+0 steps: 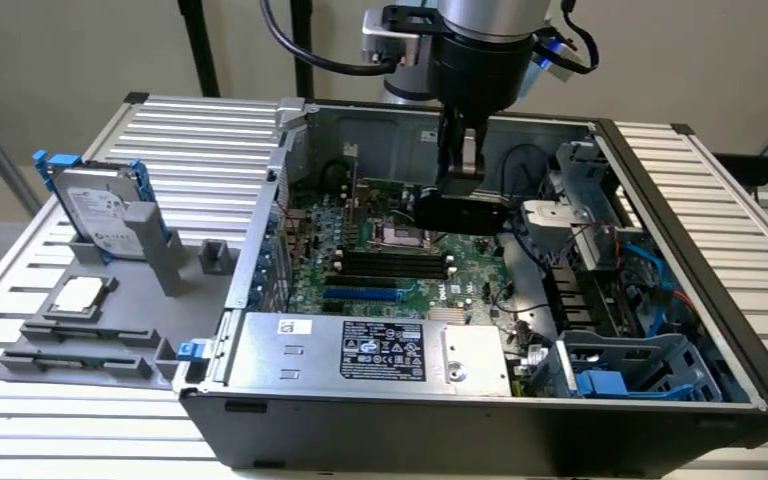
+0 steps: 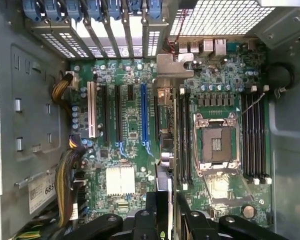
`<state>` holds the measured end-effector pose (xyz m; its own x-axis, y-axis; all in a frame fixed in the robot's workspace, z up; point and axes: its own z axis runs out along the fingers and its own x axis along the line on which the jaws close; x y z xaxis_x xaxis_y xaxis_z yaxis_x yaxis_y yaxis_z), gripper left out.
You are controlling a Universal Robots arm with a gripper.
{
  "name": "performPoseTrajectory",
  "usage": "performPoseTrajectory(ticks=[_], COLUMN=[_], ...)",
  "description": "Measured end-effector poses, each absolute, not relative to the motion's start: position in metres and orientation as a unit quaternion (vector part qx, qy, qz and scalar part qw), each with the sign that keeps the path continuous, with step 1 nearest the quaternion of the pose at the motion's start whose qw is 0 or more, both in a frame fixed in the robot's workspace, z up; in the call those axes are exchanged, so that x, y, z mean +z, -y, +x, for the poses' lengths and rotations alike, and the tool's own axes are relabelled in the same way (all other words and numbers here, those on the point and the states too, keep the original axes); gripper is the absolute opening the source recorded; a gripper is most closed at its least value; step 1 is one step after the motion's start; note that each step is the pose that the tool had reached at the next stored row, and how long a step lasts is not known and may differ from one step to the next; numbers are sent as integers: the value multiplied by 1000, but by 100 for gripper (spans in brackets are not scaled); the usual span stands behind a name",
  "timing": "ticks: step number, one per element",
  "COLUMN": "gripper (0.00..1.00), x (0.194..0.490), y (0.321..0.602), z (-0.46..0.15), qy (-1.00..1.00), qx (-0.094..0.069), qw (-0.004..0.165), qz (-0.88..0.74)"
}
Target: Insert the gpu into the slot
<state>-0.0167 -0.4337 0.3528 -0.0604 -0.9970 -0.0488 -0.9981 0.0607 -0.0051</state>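
My gripper (image 1: 462, 175) reaches down into the open computer case and is shut on the gpu (image 1: 459, 211), a small black card held on edge above the green motherboard (image 1: 471, 270). The card hangs over the area by the CPU socket, apart from the board. The slot (image 1: 363, 295) is a bright-blue strip nearer the power-supply box, with nothing in it. In the wrist view the gpu (image 2: 163, 155) appears edge-on between my dark fingers (image 2: 151, 220), its silver bracket (image 2: 169, 64) at the far end. It lines up parallel to the blue slot (image 2: 143, 112) but offset toward the CPU socket side.
A silver labelled power-supply box (image 1: 371, 350) sits at the case front. The square CPU socket (image 2: 216, 142) and black memory slots (image 2: 253, 137) flank the card. A white slot (image 2: 92, 110) and cable bundles (image 2: 70, 185) lie beyond the blue strip. A hard drive (image 1: 97, 210) stands outside the case.
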Motion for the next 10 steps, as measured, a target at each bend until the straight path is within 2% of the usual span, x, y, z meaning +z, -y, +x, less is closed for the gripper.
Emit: performPoseTrajectory(ticks=[10], gripper=[26], x=[340], y=[441], z=[-41], qy=[-726], qx=[12], qw=[23], qz=[-687])
